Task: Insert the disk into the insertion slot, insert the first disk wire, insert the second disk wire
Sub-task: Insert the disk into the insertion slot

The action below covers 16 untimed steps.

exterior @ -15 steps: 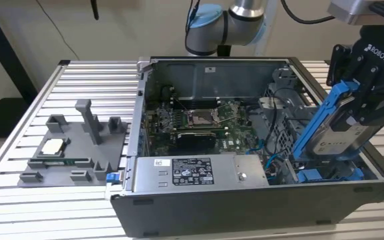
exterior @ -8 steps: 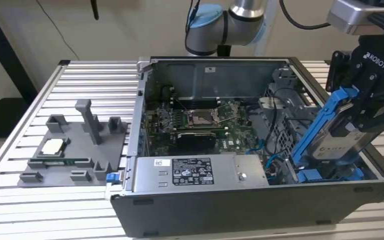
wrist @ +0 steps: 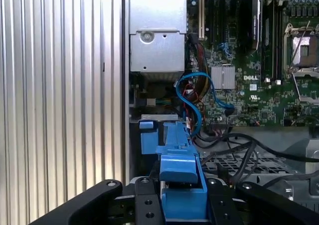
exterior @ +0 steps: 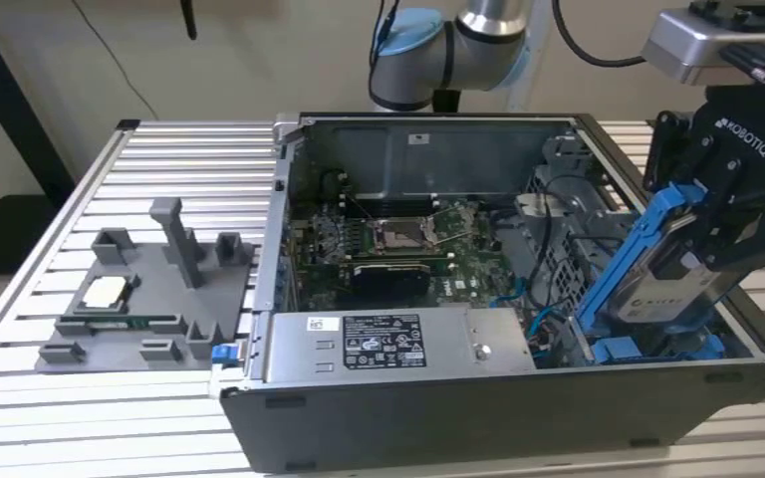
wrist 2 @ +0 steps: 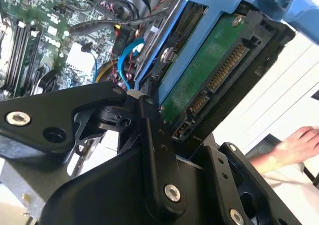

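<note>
Disk (exterior: 665, 289), clipped in its blue carrier (exterior: 622, 259), is pinched between the 2 fingers of the pincer (exterior: 708, 239), which is pressed together on the carrier's sides. In the second wrist view 1 finger (wrist 2: 152, 130) bears on the carrier's edge, just beside the disk's green circuit board (wrist 2: 209, 70). The bare connectors there carry no wire.

The disk's long axis runs straight out beyond the fingertips. It is tilted rather than upright, and the connector end appears to lie on the pincer's side. The far end points down into the corner of the open computer case (exterior: 489, 418), toward the blue fittings of the insertion slot (exterior: 648, 349) directly below the pincer. The tip is near or touching them; I cannot tell whether it has entered.

In the first wrist view the carrier (wrist: 179, 180) reaches forward from between the fingers. A loose blue cable (wrist: 192, 100) lies just beyond its tip, and the power-supply box (wrist: 157, 51) sits farther on. A person's hand (wrist 2: 299, 140) rests well apart from the disk.
</note>
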Tool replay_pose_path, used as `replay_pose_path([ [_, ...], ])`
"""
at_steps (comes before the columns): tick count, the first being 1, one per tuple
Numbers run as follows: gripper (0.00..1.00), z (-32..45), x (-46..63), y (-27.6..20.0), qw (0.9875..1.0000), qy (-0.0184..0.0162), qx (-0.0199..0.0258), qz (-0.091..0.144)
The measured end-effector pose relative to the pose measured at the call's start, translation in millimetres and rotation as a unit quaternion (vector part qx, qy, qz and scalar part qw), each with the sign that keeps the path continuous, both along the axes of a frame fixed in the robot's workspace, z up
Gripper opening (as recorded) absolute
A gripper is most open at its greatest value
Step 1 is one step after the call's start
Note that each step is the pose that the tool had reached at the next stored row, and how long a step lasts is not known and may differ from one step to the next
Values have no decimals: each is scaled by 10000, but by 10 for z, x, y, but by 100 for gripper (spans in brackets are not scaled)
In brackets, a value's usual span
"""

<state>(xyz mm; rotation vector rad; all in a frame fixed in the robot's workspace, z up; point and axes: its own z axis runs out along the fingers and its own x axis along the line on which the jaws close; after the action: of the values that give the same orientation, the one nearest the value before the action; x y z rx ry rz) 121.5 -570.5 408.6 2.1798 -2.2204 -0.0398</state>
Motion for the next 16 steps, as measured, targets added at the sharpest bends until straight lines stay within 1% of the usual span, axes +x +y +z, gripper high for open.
replay_pose_path([
  [3, 33, -43, 0, 1, 10000, 0, 1, 0],
  [12, 33, -201, 0, 1, 10000, 0, 1, 0],
  [16, 33, -239, 0, 2, 10000, 0, 0, 0],
])
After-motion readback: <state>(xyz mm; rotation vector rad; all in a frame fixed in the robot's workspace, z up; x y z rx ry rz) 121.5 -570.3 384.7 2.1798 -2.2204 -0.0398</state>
